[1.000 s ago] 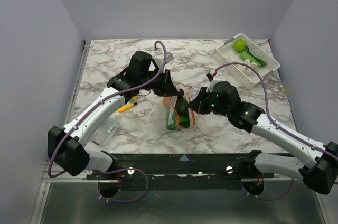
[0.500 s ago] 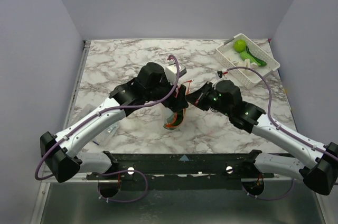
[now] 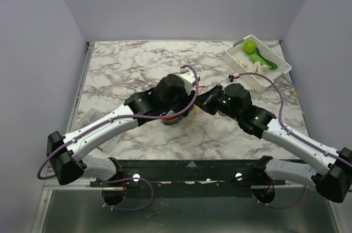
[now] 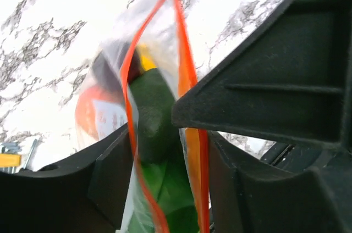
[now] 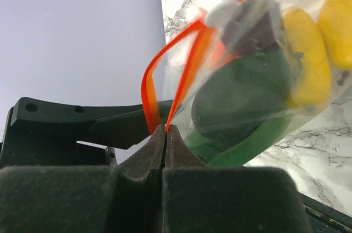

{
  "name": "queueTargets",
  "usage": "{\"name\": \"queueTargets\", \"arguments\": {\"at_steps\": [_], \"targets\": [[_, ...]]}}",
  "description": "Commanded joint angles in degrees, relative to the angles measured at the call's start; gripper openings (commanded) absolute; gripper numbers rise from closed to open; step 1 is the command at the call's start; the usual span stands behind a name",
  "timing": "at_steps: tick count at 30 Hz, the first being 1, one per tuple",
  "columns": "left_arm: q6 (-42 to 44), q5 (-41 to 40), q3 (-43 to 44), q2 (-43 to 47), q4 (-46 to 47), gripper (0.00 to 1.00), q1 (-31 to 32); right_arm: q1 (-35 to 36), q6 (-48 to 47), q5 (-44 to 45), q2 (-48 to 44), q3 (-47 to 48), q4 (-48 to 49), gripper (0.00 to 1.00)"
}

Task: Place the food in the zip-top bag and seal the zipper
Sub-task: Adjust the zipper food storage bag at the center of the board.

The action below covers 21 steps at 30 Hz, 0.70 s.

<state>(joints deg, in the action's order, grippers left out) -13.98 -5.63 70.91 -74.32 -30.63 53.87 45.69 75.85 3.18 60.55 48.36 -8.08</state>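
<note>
pale marks are showing on an orange piece (image 4: 96,115) inside the zip-top bag (image 4: 157,29), too blurred to read. the bag is sitting between the two grippers near the middle of the white-and-grey marbled table (image 3: 126,62), carrying food: a dark green piece (image 5: 236,101) and yellow pieces (image 5: 308,62). the right gripper (image 5: 166,134) is pressing its jaws together on one end of the red-orange zipper (image 5: 190,62). the left gripper (image 4: 159,128) is keeping its jaws spread, the bag's parted mouth lying between them. a white basket (image 3: 245,71) is holding bright green pieces (image 3: 250,46) at the far right corner. plain lavender walls (image 3: 181,2) are enclosing three sides.
</note>
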Motion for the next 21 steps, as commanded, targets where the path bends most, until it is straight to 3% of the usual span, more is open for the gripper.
{"name": "queueTargets", "arguments": {"at_steps": [1,4,5,8,11,13,15,17,21], "targets": [[-1.0,-6.8,2.2,-0.3,-3.5,0.29,0.2,0.2,-2.3,1.4,0.0,1.9,0.6,0.01],[0.3,-6.4,2.4,-0.5,-4.1,0.07,-0.5,0.2,-6.4,3.2,-1.7,0.3,1.7,0.11],[0.6,-5.8,2.7,-0.7,-4.8,0.0,-0.9,0.2,-8.3,3.8,-2.1,0.1,2.0,0.21],[1.3,-4.3,3.5,-0.5,-6.0,0.0,-1.9,0.1,-18.9,5.4,-2.3,2.5,-0.4,0.61],[2.0,0.6,2.3,1.1,-5.5,0.0,-3.9,0.1,-33.4,7.4,-1.1,6.6,-5.8,0.8],[2.9,5.2,1.6,2.2,-5.5,0.0,-5.5,-0.3,-42.9,9.2,0.3,9.0,-9.0,0.87],[3.9,10.8,1.1,3.2,-5.7,0.0,-7.3,-2.7,-51.0,8.6,1.5,9.9,-10.4,0.87],[4.5,16.4,0.6,4.4,-5.2,0.0,-9.9,-8.1,-57.4,1.3,0.7,8.0,-7.3,0.86],[4.0,25.8,-0.9,6.4,-3.8,0.0,-14.6,-24.1,-62.1,-27.4,-1.7,0.5,7.2,0.85]]}}
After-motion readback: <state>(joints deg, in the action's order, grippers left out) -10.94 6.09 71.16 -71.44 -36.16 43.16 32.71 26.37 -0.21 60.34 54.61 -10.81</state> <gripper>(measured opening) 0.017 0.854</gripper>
